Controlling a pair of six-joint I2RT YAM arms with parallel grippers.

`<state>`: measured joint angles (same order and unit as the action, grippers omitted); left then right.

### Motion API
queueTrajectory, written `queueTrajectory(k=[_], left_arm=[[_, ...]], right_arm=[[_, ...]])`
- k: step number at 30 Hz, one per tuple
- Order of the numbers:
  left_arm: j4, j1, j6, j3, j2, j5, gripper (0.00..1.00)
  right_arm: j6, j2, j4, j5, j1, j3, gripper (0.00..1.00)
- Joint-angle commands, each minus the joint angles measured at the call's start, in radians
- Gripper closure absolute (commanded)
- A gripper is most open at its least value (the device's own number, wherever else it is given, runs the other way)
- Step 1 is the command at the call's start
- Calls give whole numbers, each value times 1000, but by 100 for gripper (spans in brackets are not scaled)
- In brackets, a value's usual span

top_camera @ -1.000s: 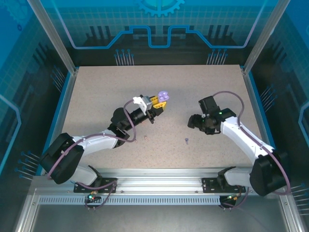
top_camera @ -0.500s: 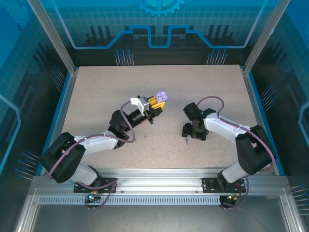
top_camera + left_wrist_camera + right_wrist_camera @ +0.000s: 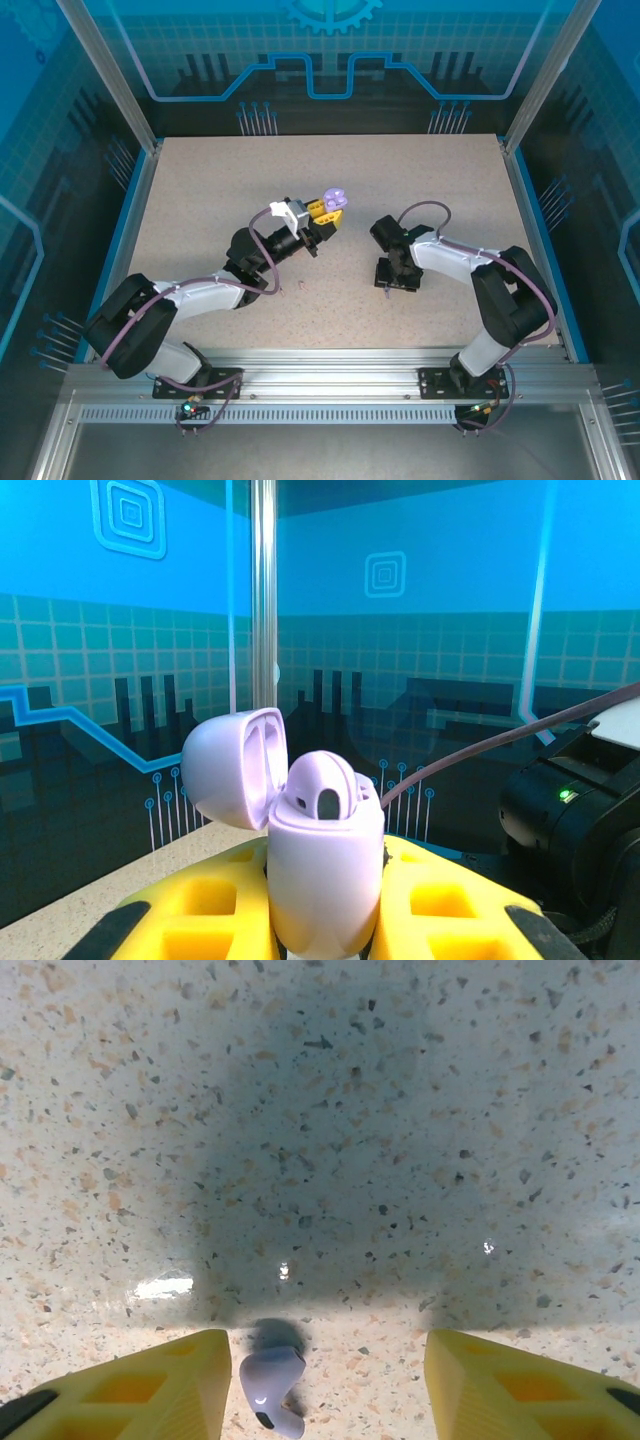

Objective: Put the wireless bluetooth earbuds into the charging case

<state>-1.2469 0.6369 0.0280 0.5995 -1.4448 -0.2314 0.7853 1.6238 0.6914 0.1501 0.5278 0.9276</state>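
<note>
The left hand (image 3: 324, 212) hangs above the table (image 3: 200, 200), about over its middle and a little toward the far edge, and it is clamped on the charging case (image 3: 336, 200). In the left wrist view the lilac case stands upright, pinched low on its body between two yellow fingers (image 3: 440, 900), one on each side. Its lid (image 3: 235, 770) is swung open and leans back toward the left of that view. A rounded lilac shape with a dark slot rises from the mouth of the case; whether that is an earbud seated inside I cannot tell. Behind the case a thin purple cable (image 3: 480, 755) crosses the blue wall.

The right hand (image 3: 393, 278) points straight down at the table, a little right of the middle and nearer the near edge than the far one, well apart from the left hand. In the right wrist view its yellow fingers (image 3: 140, 1385) stand wide apart with bare speckled table between them, so this hand is open and grips nothing. One purple earbud (image 3: 272, 1392) lies on the table between those fingers, just beside the one on the left of that view and far from the other; whether it touches that finger I cannot tell. Its rounded head lies toward the top of that view and its stem toward the bottom edge. The hand's dark shadow falls on the table beyond the earbud
</note>
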Motion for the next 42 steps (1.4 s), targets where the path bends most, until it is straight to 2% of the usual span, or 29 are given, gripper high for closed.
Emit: queueTrajectory(k=[1, 13, 23, 38, 42], left_arm=[[-36, 2, 10, 26, -3, 16, 100], [-32, 2, 5, 29, -2, 18, 100], [-31, 2, 7, 32, 1, 20, 100], [-25, 2, 7, 39, -3, 19, 100], [-23, 3, 9, 40, -3, 18, 100]], right_arm=[[-7, 11, -4, -2, 21, 18, 48], [-23, 30, -8, -14, 49, 20, 51], [-25, 32, -8, -11, 55, 17, 63], [-28, 25, -4, -8, 67, 16, 70], [-29, 34, -6, -7, 67, 17, 77]])
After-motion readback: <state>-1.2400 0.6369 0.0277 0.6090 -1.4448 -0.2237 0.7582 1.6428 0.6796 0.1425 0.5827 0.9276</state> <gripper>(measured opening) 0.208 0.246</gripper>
